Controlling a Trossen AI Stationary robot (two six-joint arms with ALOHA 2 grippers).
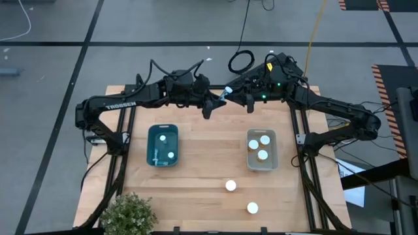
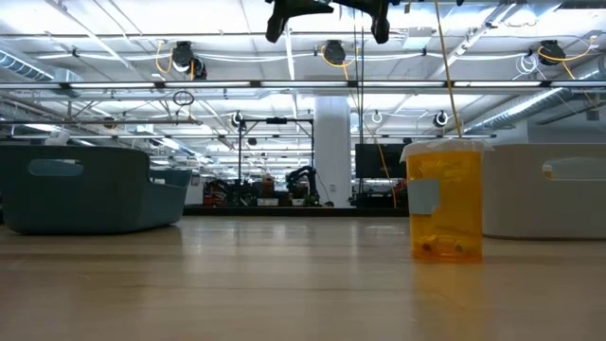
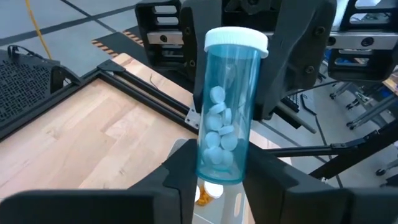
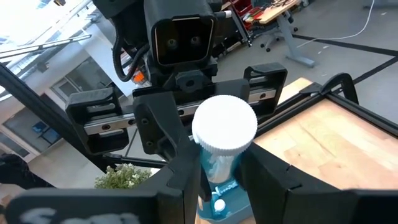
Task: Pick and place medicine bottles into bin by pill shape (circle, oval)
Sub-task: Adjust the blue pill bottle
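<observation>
Blue and see-through, a medicine bottle (image 3: 225, 112) with a white cap is held up high over the far middle of the wooden table (image 1: 202, 176). Round, pale pills sit inside it. The left gripper (image 3: 214, 171) squeezes the bottle's lower part between its two dark fingers (image 3: 180, 168). The right gripper (image 4: 214, 171) faces it from the other side, and its fingers (image 4: 264, 171) stand on both sides of the same bottle (image 4: 222, 146), near the cap end. They look as if they touch it, but that is hard to see for sure.

Down on the table, the blue bin (image 1: 162, 145) on the left has two white-capped bottles (image 1: 163, 138) in it. The grey bin (image 1: 262, 149) on the right has three bottles (image 1: 264, 139). Two more bottles (image 1: 230, 186) stand on the bare wood near the front edge, well apart from both bins. In the low view, one amber bottle (image 2: 443, 201) stands upright in front of the pale bin. A green plant (image 1: 127, 214) sits at the front left corner.
</observation>
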